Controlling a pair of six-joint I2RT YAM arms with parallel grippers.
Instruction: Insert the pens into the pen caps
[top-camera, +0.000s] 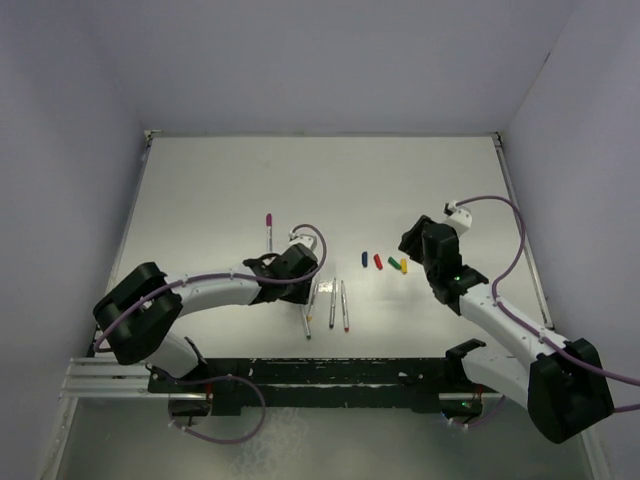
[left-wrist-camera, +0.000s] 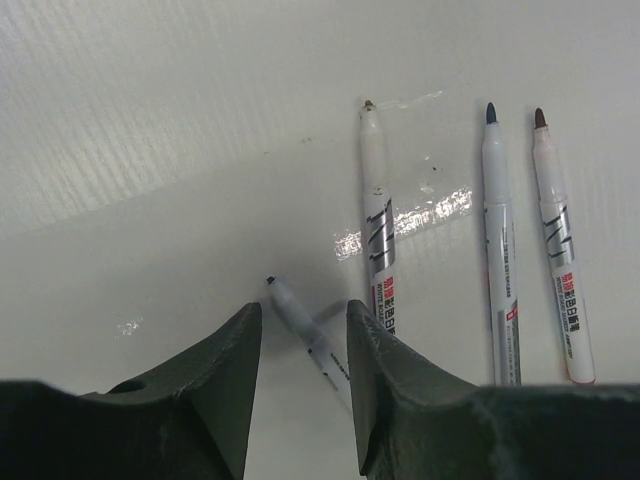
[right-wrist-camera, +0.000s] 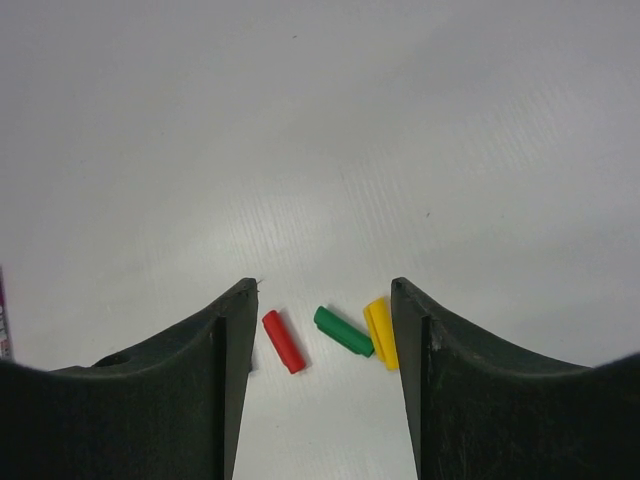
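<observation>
Jaws apart: left end effector (left-wrist-camera: 303, 312) straddles pen (left-wrist-camera: 310, 338), right end effector (right-wrist-camera: 322, 287) brackets caps (right-wrist-camera: 343, 331).

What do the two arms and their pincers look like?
The left arm and right arm have white links with bulky black joints, and a thin purple cable trails from each. The left pincer and right pincer each show two dark, curved, tapering fingers.

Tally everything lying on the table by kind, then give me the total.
Pens: 5 (three side by side, one pen between the fingers of the left gripper, one with a purple end farther back)
Loose pen caps: 4 (blue, red, green, yellow)
Total: 9
</observation>
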